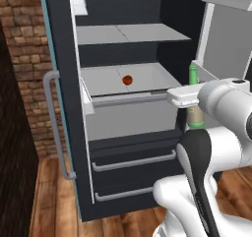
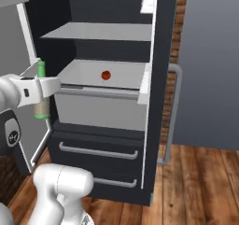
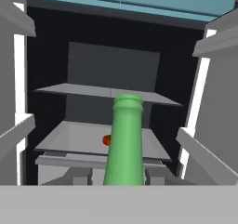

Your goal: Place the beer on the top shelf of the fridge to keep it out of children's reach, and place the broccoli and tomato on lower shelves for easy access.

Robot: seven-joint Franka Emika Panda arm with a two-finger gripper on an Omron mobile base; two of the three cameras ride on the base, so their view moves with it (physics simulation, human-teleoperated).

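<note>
The fridge [image 1: 69, 108] stood open, its top shelf [image 1: 133, 34] at about twelve o'clock from the hand [image 3: 124, 179] in the hand view, higher than the bottle's mouth. The beer [image 1: 193, 98] stood upright in the hand, neck up, clenched between the fingers in front of the opening. The tomato [image 2: 106, 74] lay on the lower shelf [image 2: 126, 69], at nine o'clock past the bottle.

Both base views flank the open fridge [image 1: 133, 59]; the hand view faces its shelves.
</note>
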